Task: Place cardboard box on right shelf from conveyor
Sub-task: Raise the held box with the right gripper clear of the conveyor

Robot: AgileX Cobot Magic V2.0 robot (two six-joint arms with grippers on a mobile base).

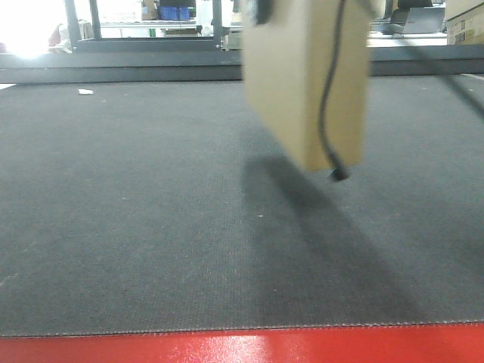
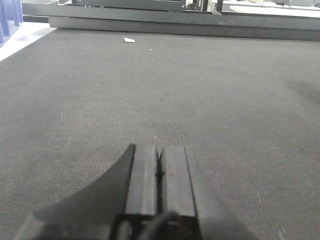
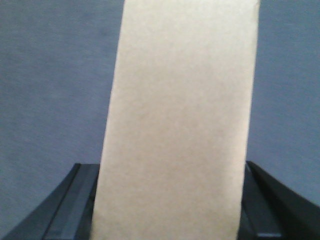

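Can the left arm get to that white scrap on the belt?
Probably: only bare conveyor lies between the shut left gripper and the white scrap, but the scrap sits near the far edge, so reach is uncertain.

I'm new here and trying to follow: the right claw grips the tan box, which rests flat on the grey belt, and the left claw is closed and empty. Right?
Not quite. The cardboard box hangs in the air above the conveyor, shadow beneath it, as the front-facing view shows. The right gripper does grip it; the left gripper is closed and empty.
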